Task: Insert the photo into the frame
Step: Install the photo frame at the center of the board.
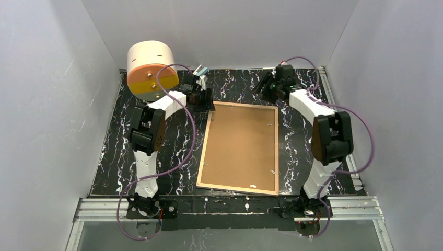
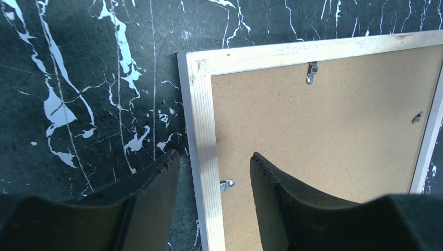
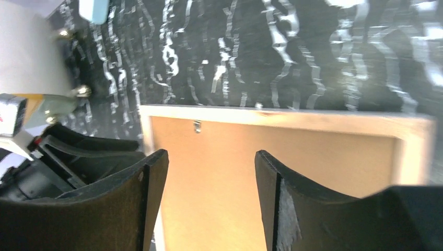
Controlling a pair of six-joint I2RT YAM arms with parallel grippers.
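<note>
The frame (image 1: 204, 147) lies flat in the middle of the black marbled table, back side up, its light wood rim around a brown backing board (image 1: 240, 146). No photo shows in any view. My left gripper (image 1: 205, 99) is open at the frame's far left corner; in the left wrist view it (image 2: 213, 155) straddles the left rim (image 2: 201, 115) beside a small metal clip (image 2: 227, 184). My right gripper (image 1: 261, 85) is open and empty near the far right corner; in the right wrist view it (image 3: 210, 153) hovers over the board (image 3: 313, 151).
A cream and orange round drum (image 1: 151, 68) stands at the far left by the left arm. A small light blue object (image 1: 201, 69) sits behind the left gripper. More clips (image 2: 311, 73) hold the board. Grey walls enclose the table on three sides.
</note>
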